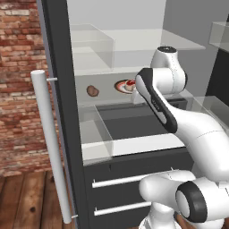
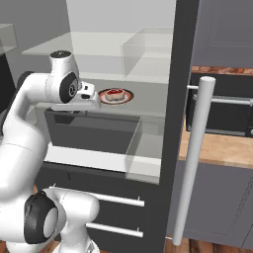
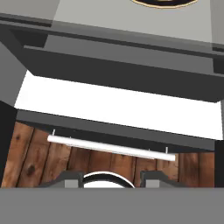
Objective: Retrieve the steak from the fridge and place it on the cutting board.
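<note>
The fridge [image 1: 62,89] stands open. On its middle glass shelf a round red-rimmed plate [image 2: 123,100] carries the steak [image 2: 114,94], a small red chunk with white patches, also seen past my arm as the steak [image 1: 130,83]. My hand [image 2: 88,95] is inside the fridge, just in front of the plate and level with it, pointing down. My gripper [image 3: 109,177] has its fingertips [image 3: 65,178] apart with nothing between them. The plate's rim [image 3: 162,3] peeks in at the top of the hand view. The cutting board is out of view.
A brown potato-like lump [image 1: 92,91] lies left of the plate. A clear bin [image 1: 96,129] and a dark drawer sit under the shelf, with bar handles [image 3: 109,148] lower down. The door's long grey handle [image 2: 195,158] stands to the side, over a wooden floor [image 3: 35,157].
</note>
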